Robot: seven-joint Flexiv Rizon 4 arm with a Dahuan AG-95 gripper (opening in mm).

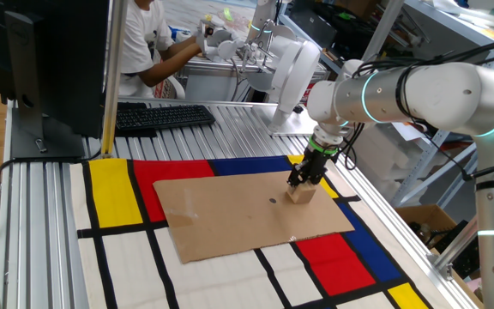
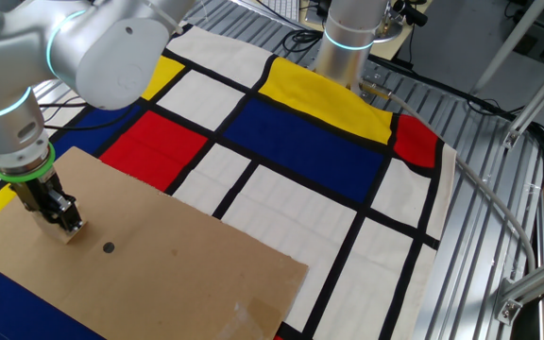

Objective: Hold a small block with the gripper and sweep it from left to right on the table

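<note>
The small block (image 1: 301,195), a light tan wooden cube, rests on the brown cardboard sheet (image 1: 230,215) near its far right corner. My gripper (image 1: 301,182) stands upright over it, black fingers shut on the block's top. In the other fixed view the gripper (image 2: 62,219) with its green ring holds the block (image 2: 71,229) at the cardboard's (image 2: 159,274) left part. A small dark dot (image 2: 109,247) marks the cardboard just beside the block. The table's (image 1: 41,215) colored mat lies under the cardboard.
A keyboard (image 1: 161,115) and a monitor (image 1: 50,60) stand at the back left. My own base (image 2: 348,42) stands at the mat's edge. A person (image 1: 148,43) works behind the table.
</note>
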